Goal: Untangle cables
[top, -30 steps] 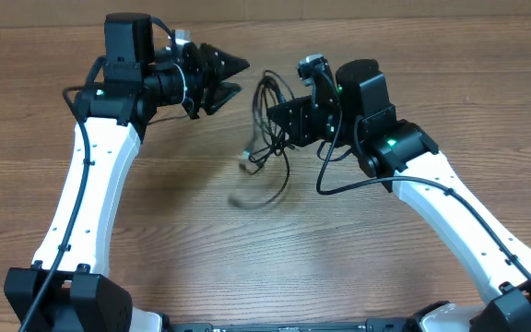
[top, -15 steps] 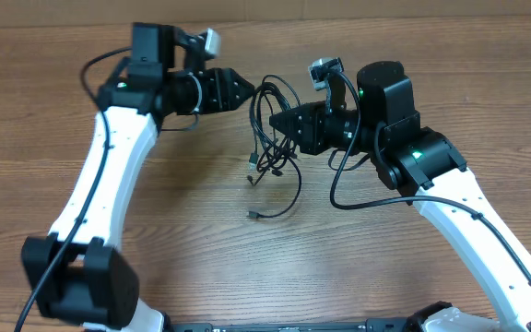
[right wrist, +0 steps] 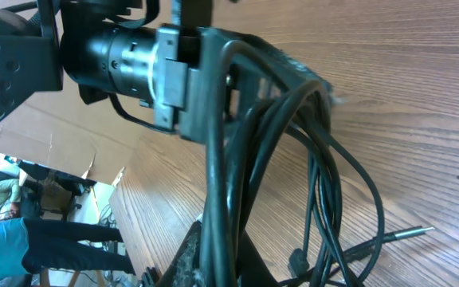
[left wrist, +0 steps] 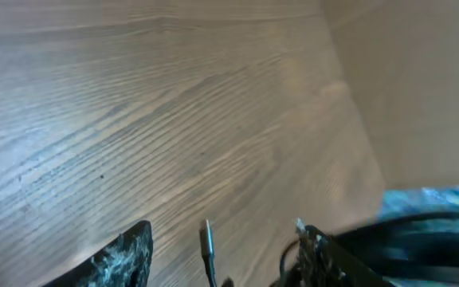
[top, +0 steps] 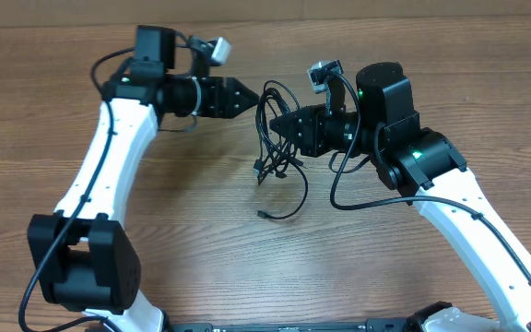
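Note:
The cables (top: pixel 275 164) are a bundle of thin black cords hanging in loops at the table's middle. A loose end with a small plug (top: pixel 262 215) hangs above the wood. My right gripper (top: pixel 282 124) is shut on the bundle's upper strands. The right wrist view shows those strands (right wrist: pixel 323 171) running through the right gripper (right wrist: pixel 221 243), and a silvery-tipped plug (right wrist: pixel 409 233) low on the right. My left gripper (top: pixel 245 97) points at the bundle from the left, just short of it. In the left wrist view this gripper (left wrist: pixel 223 228) is open, with a silvery plug tip (left wrist: pixel 206 237) between its fingers and touching neither.
The wooden table (top: pixel 182 240) stretches out in front of both arms. A cardboard-coloured wall (left wrist: pixel 421 96) rises beyond its far edge. A thicker black wire (top: pixel 339 189) loops off the right arm near the bundle.
My left gripper has swung right and slightly down toward the bundle. The right gripper has shifted a little right with the cables, and the loose plug end has moved with it.

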`<state>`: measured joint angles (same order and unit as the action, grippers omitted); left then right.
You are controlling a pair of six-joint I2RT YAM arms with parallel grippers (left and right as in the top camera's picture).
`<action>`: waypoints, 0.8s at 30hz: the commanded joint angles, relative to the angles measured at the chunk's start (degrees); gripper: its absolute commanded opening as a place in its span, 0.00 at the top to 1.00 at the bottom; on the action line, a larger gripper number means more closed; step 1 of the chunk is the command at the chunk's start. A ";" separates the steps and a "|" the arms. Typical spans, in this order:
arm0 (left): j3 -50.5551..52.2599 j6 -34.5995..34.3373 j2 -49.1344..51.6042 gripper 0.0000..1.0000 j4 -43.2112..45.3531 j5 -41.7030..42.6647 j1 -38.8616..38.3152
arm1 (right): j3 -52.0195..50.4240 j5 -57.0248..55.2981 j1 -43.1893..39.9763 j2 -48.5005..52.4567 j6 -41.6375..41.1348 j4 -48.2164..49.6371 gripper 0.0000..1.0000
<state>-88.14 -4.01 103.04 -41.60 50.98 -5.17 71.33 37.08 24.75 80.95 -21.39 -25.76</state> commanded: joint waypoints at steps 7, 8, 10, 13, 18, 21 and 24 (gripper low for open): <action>-0.94 17.14 0.46 0.41 -9.51 6.73 0.09 | 1.55 0.50 -0.09 -0.90 -0.09 -0.11 0.96; -0.90 17.14 0.46 0.41 -9.55 5.99 -0.37 | 1.55 0.50 -0.09 -0.90 -0.09 -0.33 0.96; -0.90 17.09 0.46 0.41 -8.90 5.38 -0.94 | 1.55 0.50 -0.09 -0.90 -0.09 -0.59 0.96; -0.87 15.39 0.46 0.41 -7.78 2.49 -1.42 | 1.55 0.55 -0.09 -0.90 -0.09 -0.66 0.96; -0.87 13.29 0.46 0.42 -6.58 -1.97 -2.29 | 1.55 0.55 -0.09 -0.90 -0.09 -1.16 0.96; -0.87 12.50 0.46 0.42 -5.57 -2.05 -2.32 | 1.55 0.57 -0.09 -0.90 -0.09 -1.22 0.96; -0.87 11.45 0.46 0.41 -4.07 -0.17 -3.21 | 1.55 0.55 -0.09 -0.90 -0.09 -1.20 0.96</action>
<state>-88.18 8.95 103.04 -46.54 50.24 -7.31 71.33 37.06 24.75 80.95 -21.39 -27.16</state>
